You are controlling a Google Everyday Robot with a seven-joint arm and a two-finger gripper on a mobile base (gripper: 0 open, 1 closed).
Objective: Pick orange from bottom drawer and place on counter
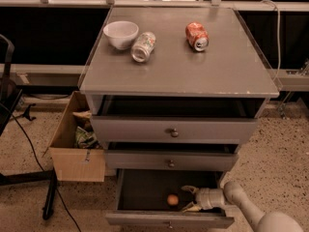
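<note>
Grey laminate is framing the whole scene: the bottom drawer (169,221) is standing pulled out, and the orange (172,200) is sitting on its dark floor, near the front wall and a little right of the middle. We are holding our gripper (189,198) inside the drawer, the arm coming in from four o'clock. Its two pale fingers are spread apart, one toward twelve and one toward six, pinching nothing. The orange is lying at nine o'clock from the fingertips, just beside them and seemingly not touching. Being round, it is offering no long axis to align with, so we are judging that a short advance toward nine o'clock would bracket it. The counter (193,71) is waiting up at twelve o'clock, carrying a bowl (120,34), a silver can (143,46) and a red-orange can (197,36).
</note>
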